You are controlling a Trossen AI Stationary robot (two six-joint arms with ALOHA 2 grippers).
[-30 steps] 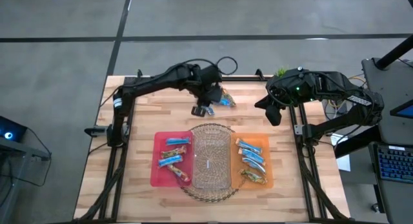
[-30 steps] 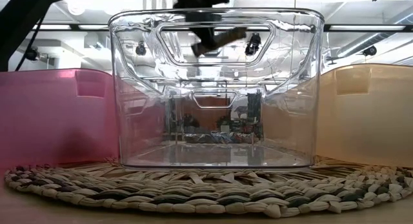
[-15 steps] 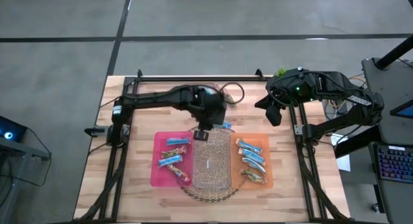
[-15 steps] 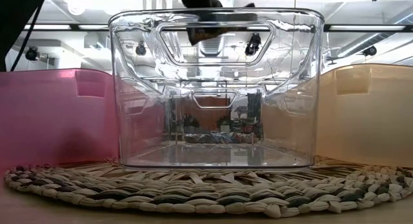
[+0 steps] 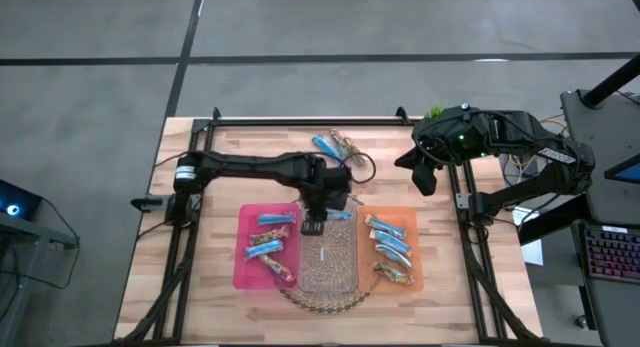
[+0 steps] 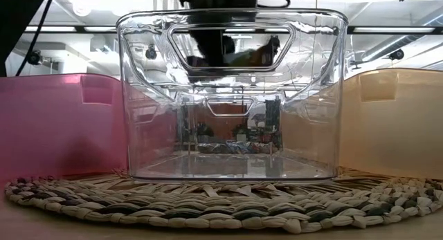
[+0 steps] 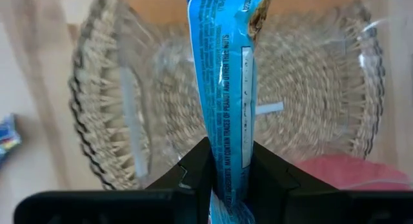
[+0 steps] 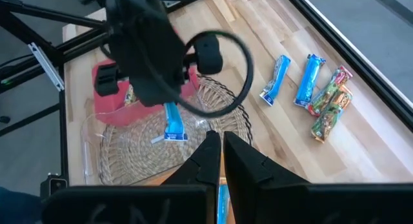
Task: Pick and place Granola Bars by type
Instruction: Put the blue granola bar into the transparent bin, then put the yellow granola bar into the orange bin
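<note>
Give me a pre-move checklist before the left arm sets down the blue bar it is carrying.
1. Left tool shut on the shiny blue wrapped granola bar: ok.
2. Bar hangs over the clear plastic bin on the round woven mat: ok.
3. Bar type matches that bin: cannot tell.
4. Right tool shut, parked at the table's right edge: ok.
5. Loose bars on the wooden table still unsorted: not ok.

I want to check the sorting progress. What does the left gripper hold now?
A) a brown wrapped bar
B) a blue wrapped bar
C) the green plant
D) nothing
B: in the left wrist view the left gripper is shut on a blue wrapped bar above the clear bin.
</note>
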